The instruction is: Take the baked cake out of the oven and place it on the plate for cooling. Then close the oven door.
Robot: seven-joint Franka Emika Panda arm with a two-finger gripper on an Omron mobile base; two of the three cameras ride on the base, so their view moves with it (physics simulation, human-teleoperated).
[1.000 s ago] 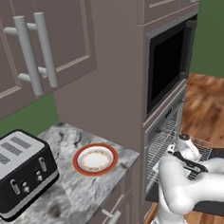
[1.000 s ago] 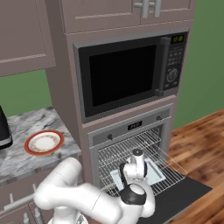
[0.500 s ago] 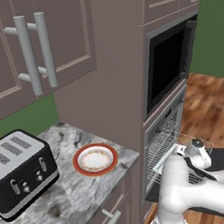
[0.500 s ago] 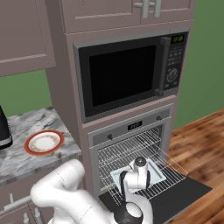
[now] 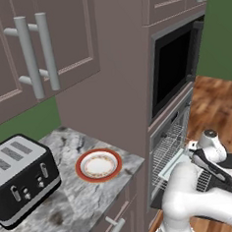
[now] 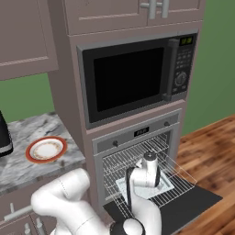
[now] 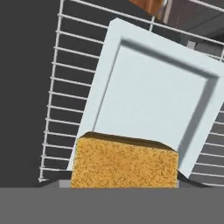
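The baked cake (image 7: 124, 162), a golden-brown block, sits close under the hand camera, raised off the pale baking tray (image 7: 153, 100), whose floor is bare. My gripper (image 6: 148, 182) points down over the tray (image 6: 163, 187) on the pulled-out wire rack (image 6: 176, 176) and is shut on the cake; its fingertips are hidden behind the block. The oven (image 6: 137, 133) stands open, its dark oven door (image 6: 193, 204) folded down flat. The plate (image 5: 98, 164), white with an orange-red rim, lies on the marble counter left of the oven column, also seen as the plate (image 6: 46, 149).
A black-windowed microwave (image 6: 128, 82) sits above the oven. A black and silver toaster (image 5: 22, 182) stands on the counter (image 5: 71, 205) left of the plate. Upper cabinets with long bar handles (image 5: 34, 55) hang over the counter. Wooden floor (image 6: 215, 151) lies to the right.
The hand dipped towards the tray and has come up again over the rack. The arm's elbow has swung lower and closer to the cameras. Plate and oven door have not moved.
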